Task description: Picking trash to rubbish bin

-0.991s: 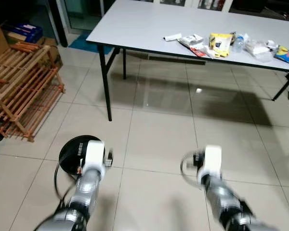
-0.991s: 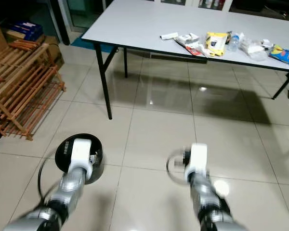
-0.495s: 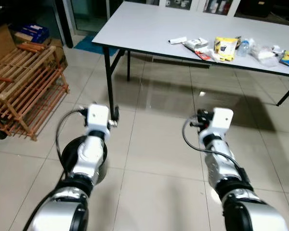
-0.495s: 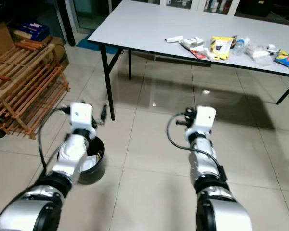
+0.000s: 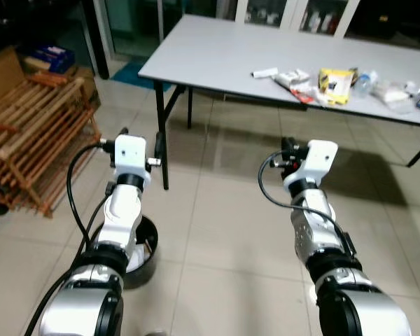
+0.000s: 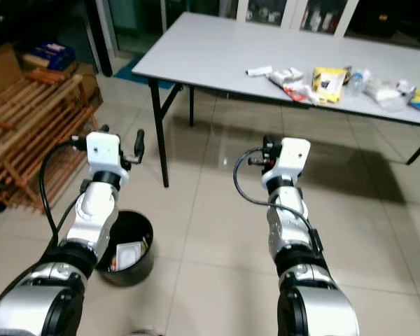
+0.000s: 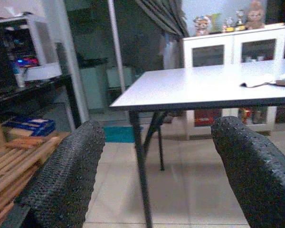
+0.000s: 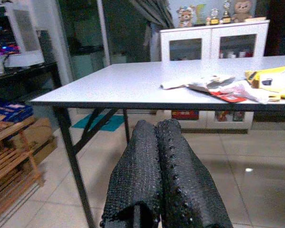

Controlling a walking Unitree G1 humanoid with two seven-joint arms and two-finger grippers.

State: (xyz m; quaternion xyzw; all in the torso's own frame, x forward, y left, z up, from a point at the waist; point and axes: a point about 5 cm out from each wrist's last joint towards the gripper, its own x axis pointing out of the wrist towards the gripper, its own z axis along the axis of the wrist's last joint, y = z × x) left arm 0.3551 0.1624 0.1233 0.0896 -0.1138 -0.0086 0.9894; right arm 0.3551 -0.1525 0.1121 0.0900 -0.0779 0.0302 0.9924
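Observation:
Trash lies along the near side of the grey table: a white wrapper, flat packets, a yellow bag, a plastic bottle and a clear bag. The black round rubbish bin stands on the floor under my left arm, with something white inside. My left gripper is raised in front of the table leg, open and empty, its fingers wide apart. My right gripper is raised at mid floor, shut on nothing, pointing at the table.
A wooden slatted rack leans at the left, with a cardboard box and blue packs behind it. Black folding table legs stand just ahead of the left gripper. White cabinets line the wall behind the table. Tiled floor lies between me and the table.
Both arms have lifted from just below the table top to just above it, pointing toward the table. The camera has shifted, and the table sits a little nearer in view.

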